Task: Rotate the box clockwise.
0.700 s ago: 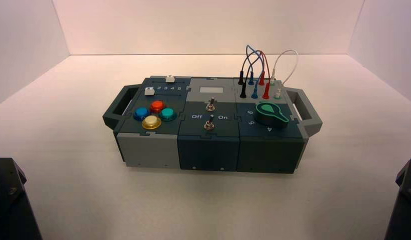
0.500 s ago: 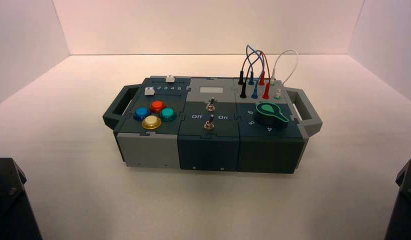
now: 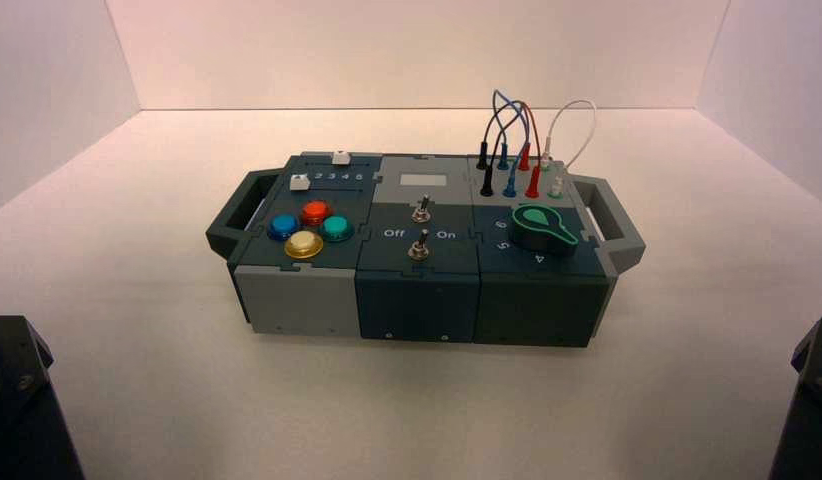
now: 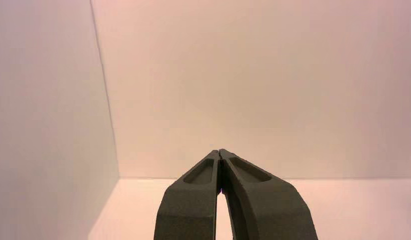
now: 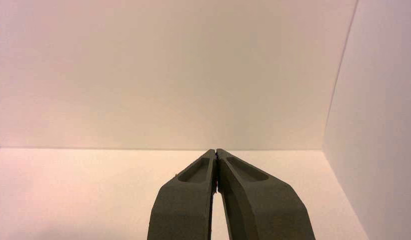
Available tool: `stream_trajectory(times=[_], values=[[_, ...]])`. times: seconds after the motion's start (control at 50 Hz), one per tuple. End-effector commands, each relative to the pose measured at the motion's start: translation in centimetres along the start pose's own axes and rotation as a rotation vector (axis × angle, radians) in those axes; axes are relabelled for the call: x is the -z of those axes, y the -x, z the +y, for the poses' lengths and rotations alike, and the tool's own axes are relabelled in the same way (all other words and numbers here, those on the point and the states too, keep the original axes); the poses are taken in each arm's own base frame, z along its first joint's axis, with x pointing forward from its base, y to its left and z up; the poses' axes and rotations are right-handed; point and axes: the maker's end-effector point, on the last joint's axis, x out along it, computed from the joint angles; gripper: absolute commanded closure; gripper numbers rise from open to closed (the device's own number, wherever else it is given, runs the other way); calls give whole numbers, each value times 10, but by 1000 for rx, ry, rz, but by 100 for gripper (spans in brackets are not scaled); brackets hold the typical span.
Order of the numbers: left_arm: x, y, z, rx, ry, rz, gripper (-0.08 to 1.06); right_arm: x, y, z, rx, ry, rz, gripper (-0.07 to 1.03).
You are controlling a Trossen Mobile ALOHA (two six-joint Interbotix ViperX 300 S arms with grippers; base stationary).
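Observation:
The box (image 3: 417, 300) stands in the middle of the white floor in the high view, its long side facing me, with a dark handle at each end. On top are four round buttons (image 3: 305, 228) at the left, two toggle switches (image 3: 419, 230) in the middle, and a green knob (image 3: 543, 226) and plugged coloured wires (image 3: 517, 140) at the right. The box shows in neither wrist view. My left gripper (image 4: 220, 151) is shut and empty, parked at the near left. My right gripper (image 5: 215, 150) is shut and empty, parked at the near right.
White walls enclose the floor at the back and both sides. The dark arm bases sit in the bottom corners of the high view, the left one (image 3: 22, 400) and the right one (image 3: 807, 400), both well short of the box.

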Motion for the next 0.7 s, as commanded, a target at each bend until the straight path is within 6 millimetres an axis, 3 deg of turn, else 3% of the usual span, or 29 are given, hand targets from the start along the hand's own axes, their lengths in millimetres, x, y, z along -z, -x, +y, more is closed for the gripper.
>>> stream_trajectory(times=[0.02,0.4,0.7], values=[[-19,-3,-11,41,-4,7,100,-17,-5,4,-11,-2,17,98],[-1,8,-32,123,-31,328,100,-20,-10,10,-23,0,314,98],[32,37,-82,326,-24,642,101,-4,-33,11,-28,32,537,99]])
